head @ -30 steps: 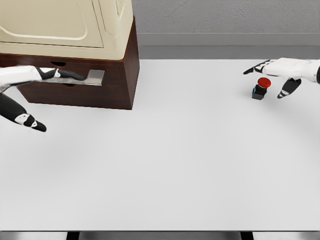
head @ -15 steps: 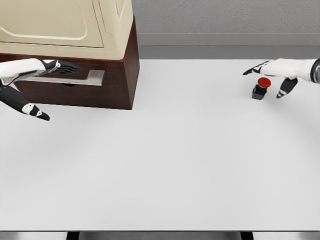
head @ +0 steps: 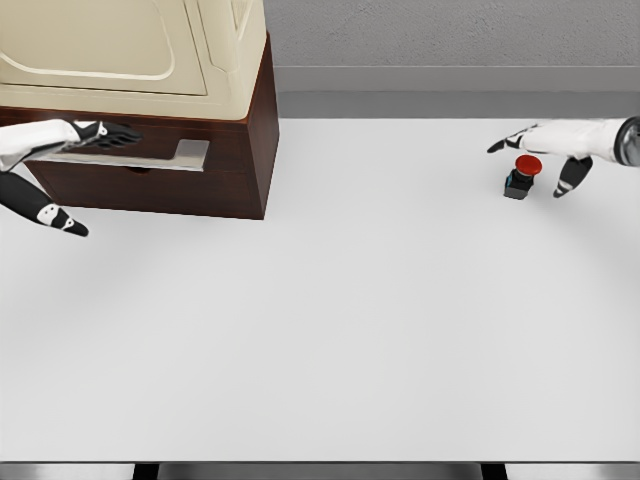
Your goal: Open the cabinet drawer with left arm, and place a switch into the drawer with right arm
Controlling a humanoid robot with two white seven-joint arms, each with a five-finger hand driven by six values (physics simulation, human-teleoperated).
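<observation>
Still early: opening the drawer [head: 120, 172] of the cabinet [head: 150, 100], far left, closed or nearly so. Left hand [head: 85, 135] flat, fingers extended on the silver handle [head: 135, 156], gripping nothing. Right hand [head: 555, 150] spread above the red-capped switch [head: 521, 176], far right, not grasping. Next: hooking and pulling the handle. Bare white table [head: 330, 300] between, no obstruction.

Red-capped black switch [head: 521, 176] upright on table; brown cabinet drawer [head: 150, 160] far left.
</observation>
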